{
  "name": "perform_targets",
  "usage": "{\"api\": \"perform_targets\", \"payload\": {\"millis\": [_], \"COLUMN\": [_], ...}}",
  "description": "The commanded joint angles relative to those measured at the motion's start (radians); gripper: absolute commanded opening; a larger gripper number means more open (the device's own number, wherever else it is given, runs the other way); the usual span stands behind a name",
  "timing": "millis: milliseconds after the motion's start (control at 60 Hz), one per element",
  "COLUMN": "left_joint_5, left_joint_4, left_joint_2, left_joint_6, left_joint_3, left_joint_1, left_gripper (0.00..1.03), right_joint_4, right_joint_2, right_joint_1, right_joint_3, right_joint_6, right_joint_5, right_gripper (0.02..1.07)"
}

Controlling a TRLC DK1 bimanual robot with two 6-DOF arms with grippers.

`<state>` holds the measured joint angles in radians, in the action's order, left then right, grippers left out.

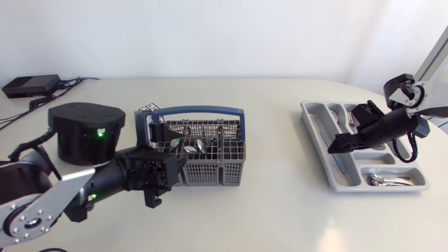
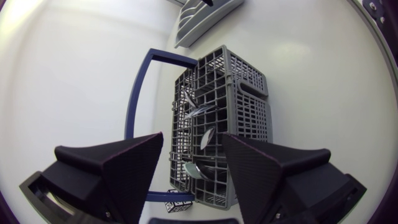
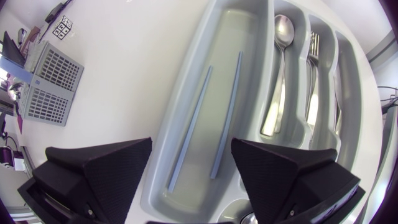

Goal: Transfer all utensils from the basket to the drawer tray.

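The grey wire basket with a blue handle stands left of the table's middle and holds several metal utensils. My left gripper is open at the basket's left end, and its fingers hold nothing. At the right lies the grey drawer tray. My right gripper hangs open over its long compartment, where two blue chopsticks lie below the fingers. A spoon and a fork lie in the neighbouring compartments.
More spoons lie in the tray's near end compartment. A black box with cables sits at the table's far left corner. A small printed marker card lies beside the basket. A bare stretch of table separates basket and tray.
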<state>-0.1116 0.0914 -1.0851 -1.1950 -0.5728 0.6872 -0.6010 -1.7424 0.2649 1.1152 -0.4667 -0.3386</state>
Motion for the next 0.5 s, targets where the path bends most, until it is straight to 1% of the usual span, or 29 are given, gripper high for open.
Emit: {"api": "perform_targets", "payload": {"millis": [0, 67, 183, 217, 283, 300, 367, 433, 483], "left_joint_5": [-0.025, -0.037, -0.046, -0.046, -0.046, -0.046, -0.046, -0.062, -0.071], "left_joint_4": [0.041, 0.074, 0.102, 0.105, 0.113, 0.122, 0.134, 0.157, 0.179], "left_joint_2": [-0.044, -0.078, -0.111, -0.121, -0.134, -0.142, -0.157, -0.177, -0.199], "left_joint_6": [-0.080, -0.110, -0.160, -0.175, -0.196, -0.210, -0.232, -0.256, -0.276], "left_joint_3": [0.036, 0.036, 0.033, 0.031, 0.028, 0.025, 0.019, 0.019, 0.016], "left_joint_1": [0.020, 0.020, 0.014, 0.012, 0.009, 0.009, 0.009, 0.009, 0.008], "left_gripper": [0.65, 0.59, 0.59, 0.56, 0.54, 0.50, 0.44, 0.42, 0.37], "right_joint_4": [-0.016, -0.023, -0.031, -0.033, -0.040, -0.045, -0.046, -0.049, -0.049], "right_joint_2": [0.040, 0.073, 0.115, 0.124, 0.138, 0.144, 0.158, 0.165, 0.169], "right_joint_1": [-0.021, -0.035, -0.049, -0.050, -0.053, -0.055, -0.056, -0.056, -0.058], "right_joint_3": [-0.031, -0.043, -0.058, -0.061, -0.064, -0.064, -0.069, -0.072, -0.074], "right_joint_6": [0.026, 0.033, 0.036, 0.036, 0.036, 0.036, 0.034, 0.034, 0.031], "right_joint_5": [0.004, 0.004, 0.004, 0.004, 0.004, 0.004, 0.004, 0.004, 0.004], "right_gripper": [0.98, 0.98, 0.98, 0.98, 0.98, 0.98, 0.98, 0.98, 0.98]}}
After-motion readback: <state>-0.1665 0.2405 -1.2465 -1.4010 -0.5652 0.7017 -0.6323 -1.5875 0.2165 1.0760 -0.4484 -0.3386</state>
